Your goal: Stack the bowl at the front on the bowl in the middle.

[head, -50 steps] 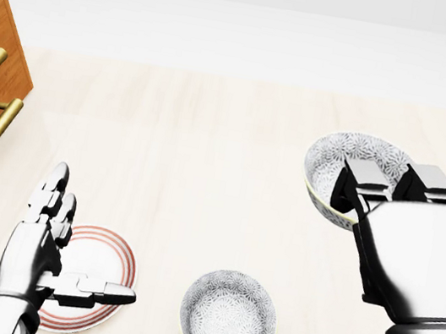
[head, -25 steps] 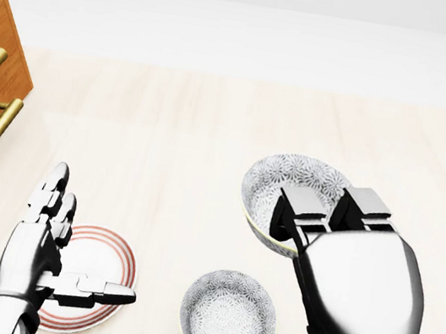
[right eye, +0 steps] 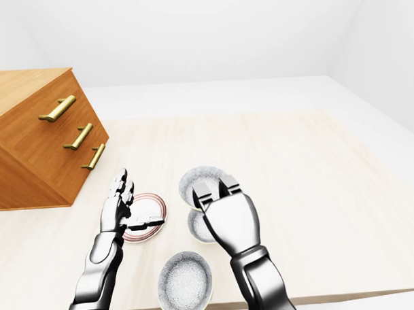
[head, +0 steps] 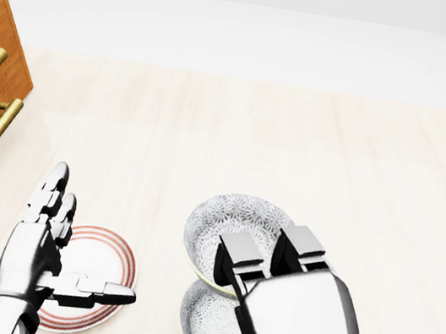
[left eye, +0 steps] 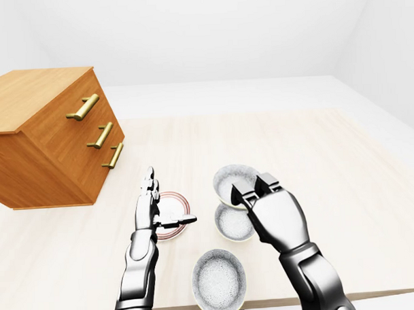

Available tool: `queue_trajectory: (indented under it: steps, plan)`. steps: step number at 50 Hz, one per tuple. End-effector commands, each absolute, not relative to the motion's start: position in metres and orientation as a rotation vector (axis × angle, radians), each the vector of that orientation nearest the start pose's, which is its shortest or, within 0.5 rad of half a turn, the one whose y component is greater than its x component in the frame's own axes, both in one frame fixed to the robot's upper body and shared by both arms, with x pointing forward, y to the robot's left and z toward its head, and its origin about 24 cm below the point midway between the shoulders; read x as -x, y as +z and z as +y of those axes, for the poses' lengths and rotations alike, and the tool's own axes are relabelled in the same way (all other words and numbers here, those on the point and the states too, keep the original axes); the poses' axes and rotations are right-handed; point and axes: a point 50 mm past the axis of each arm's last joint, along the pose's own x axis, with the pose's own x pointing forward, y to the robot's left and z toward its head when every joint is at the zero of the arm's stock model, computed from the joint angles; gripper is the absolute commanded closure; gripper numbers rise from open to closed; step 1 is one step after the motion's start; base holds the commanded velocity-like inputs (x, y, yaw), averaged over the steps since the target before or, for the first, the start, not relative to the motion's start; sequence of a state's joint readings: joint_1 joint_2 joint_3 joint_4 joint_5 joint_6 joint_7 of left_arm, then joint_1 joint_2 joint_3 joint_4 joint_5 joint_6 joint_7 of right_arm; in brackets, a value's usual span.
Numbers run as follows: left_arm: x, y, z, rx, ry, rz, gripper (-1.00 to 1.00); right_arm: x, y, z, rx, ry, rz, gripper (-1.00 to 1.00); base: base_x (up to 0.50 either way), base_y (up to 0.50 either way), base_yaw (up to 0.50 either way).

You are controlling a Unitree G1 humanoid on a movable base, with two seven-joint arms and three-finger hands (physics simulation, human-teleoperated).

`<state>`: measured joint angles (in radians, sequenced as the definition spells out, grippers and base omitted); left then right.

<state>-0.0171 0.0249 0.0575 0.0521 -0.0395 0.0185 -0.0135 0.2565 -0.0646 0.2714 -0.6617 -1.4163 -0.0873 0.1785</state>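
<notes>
Bowl point(left eye: 219, 282) at bottom centre of left-eye view, untouched. Above it, mid bowl point(head: 205, 323). R hand point(head: 267, 264) pinches rim of held bowl point(head: 225, 232), hovering just above mid bowl, offset upward. Judgement: centre rims, level, lower gently before letting go. L hand point(head: 50, 254) spread open, empty, over plate point(head: 107, 272). Drawers point(left eye: 53, 136) upper left.

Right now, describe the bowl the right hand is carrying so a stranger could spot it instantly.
In the left-eye view, start at the wooden drawer chest on the pale table and move right past the red-ringed plate. Three patterned grey bowls line up there; the carried bowl is the topmost. Only it is gripped at the rim by the right hand, above the middle bowl.
</notes>
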Motion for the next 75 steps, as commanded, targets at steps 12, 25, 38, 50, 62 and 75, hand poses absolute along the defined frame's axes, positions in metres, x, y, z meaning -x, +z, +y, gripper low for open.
queue_trajectory:
  steps: [12,25,38,50,62,75]
  plan:
    - [-0.256,0.031,0.166,0.016,0.039,0.052,-1.00,-0.170,0.114,-0.093,1.377,0.136,-0.453,1.00,0.00,0.00,0.00]
    - [-0.256,0.032,0.166,0.016,0.039,0.053,-1.00,-0.167,0.105,-0.098,1.370,0.133,-0.423,1.00,0.00,0.00,0.00]
    - [-0.256,0.031,0.165,0.016,0.039,0.054,-1.00,-0.162,0.099,-0.094,1.357,0.156,-0.433,1.00,0.00,0.00,0.00]
    - [-0.255,0.032,0.165,0.016,0.039,0.053,-1.00,-0.161,0.099,-0.094,1.353,0.162,-0.437,1.00,0.00,0.00,0.00]
    - [-0.255,0.030,0.166,0.016,0.039,0.054,-1.00,-0.162,0.100,-0.097,1.361,0.151,-0.430,1.00,0.00,0.00,0.00]
    - [-0.256,0.029,0.165,0.015,0.039,0.056,-1.00,-0.161,0.098,-0.100,1.365,0.140,-0.417,1.00,0.00,0.00,0.00]
